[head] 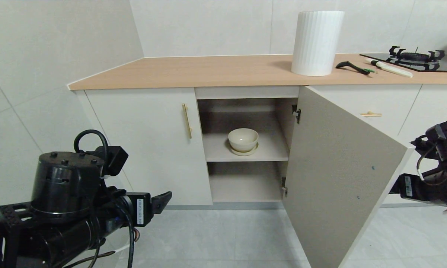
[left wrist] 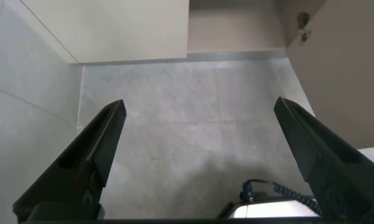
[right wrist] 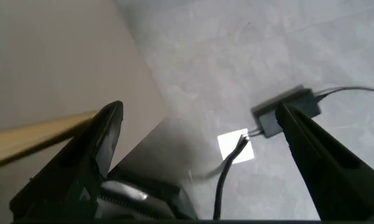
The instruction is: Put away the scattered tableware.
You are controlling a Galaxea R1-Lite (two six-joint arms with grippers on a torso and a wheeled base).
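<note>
A cream bowl [head: 243, 139] sits on a small matching plate [head: 243, 151] on the middle shelf of the open cabinet [head: 245, 154]. My left gripper [left wrist: 199, 124] hangs open and holds nothing above the grey floor, low and to the left of the cabinet [head: 163, 201]. My right gripper [right wrist: 199, 118] is open too, behind the outer face of the swung-out door [head: 338, 167]. The door's gold handle [right wrist: 37, 137] lies right beside one of its fingers [right wrist: 96, 155]. In the head view the right arm [head: 437, 178] shows past the door's edge, its fingers hidden.
On the wooden counter [head: 208, 69] stand a tall white ribbed cylinder [head: 316, 42], a black tool [head: 351, 66], a pale-handled utensil [head: 389, 68] and a gas hob [head: 417, 57]. The left cabinet door [head: 149, 145] is shut. A cable and small box [right wrist: 286, 112] lie on the floor.
</note>
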